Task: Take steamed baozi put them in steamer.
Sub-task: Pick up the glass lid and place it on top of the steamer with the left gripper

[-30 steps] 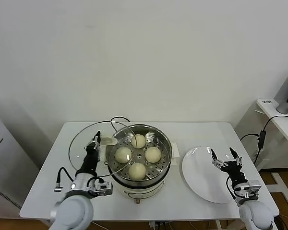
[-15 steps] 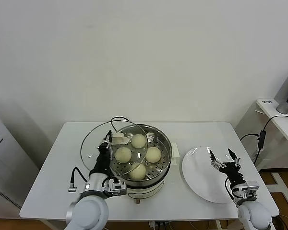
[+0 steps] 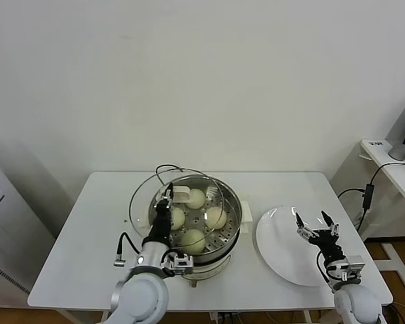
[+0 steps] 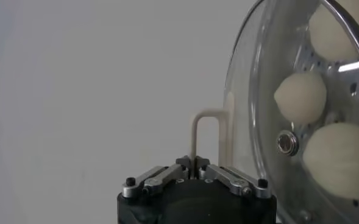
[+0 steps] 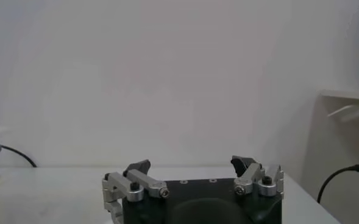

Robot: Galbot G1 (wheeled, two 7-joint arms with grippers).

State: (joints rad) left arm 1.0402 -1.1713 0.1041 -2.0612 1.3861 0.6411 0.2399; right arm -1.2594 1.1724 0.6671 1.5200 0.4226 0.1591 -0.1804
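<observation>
Several cream-white steamed baozi (image 3: 216,217) lie on the perforated tray inside the shiny steamer (image 3: 233,202) at the table's middle. My left gripper (image 3: 166,200) is shut on the cream handle (image 3: 181,192) of the round glass lid (image 3: 145,202), holding it tilted over the steamer's left half. In the left wrist view the gripper (image 4: 193,163) pinches the thin handle (image 4: 206,128), and baozi (image 4: 300,97) show through the lid (image 4: 252,91). My right gripper (image 3: 317,225) hangs open and empty over the white plate (image 3: 283,260); in the right wrist view its fingers (image 5: 191,167) stand wide apart.
The white plate lies right of the steamer near the table's front right. A black cable (image 3: 166,169) loops behind the steamer. A side desk (image 3: 391,162) with another cable stands beyond the table's right edge.
My left gripper has carried the glass lid rightward from the table's left side until it hangs over the steamer. The right arm has hardly moved.
</observation>
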